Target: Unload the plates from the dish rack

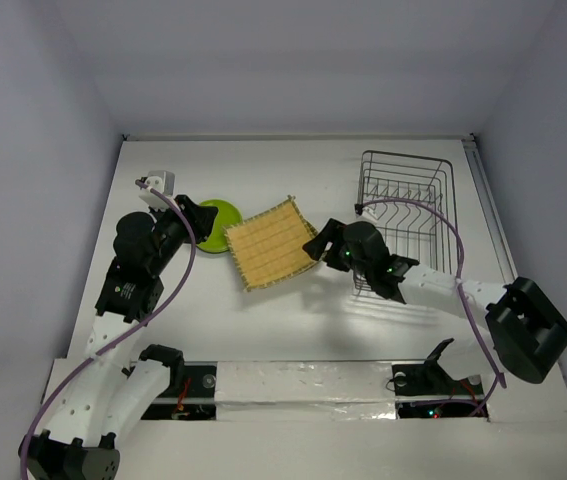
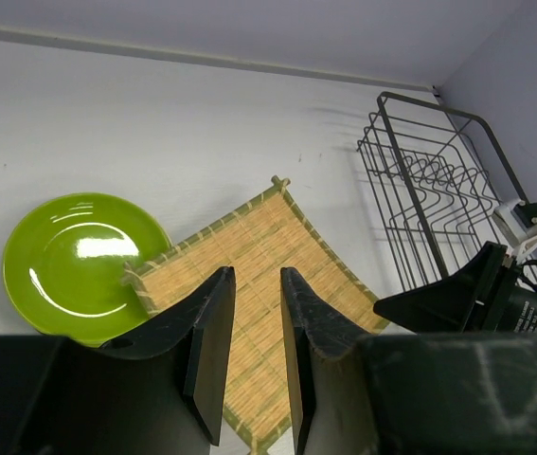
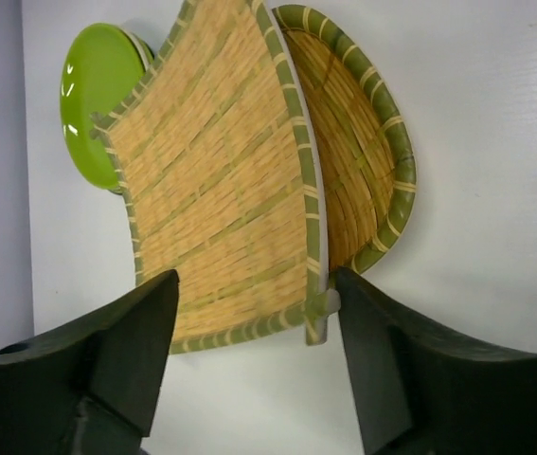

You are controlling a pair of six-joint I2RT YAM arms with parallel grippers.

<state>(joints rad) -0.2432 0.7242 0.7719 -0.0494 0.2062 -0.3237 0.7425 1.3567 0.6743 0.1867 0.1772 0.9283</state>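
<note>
Beside the woven plates [image 1: 263,245], right fingers [image 3: 126,351] reach in spread wide, empty; left fingers [image 2: 211,351] hover barely parted.

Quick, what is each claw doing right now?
Left gripper: slightly open, empty.
Right gripper: wide open by the woven plate, gripping nothing.
</note>
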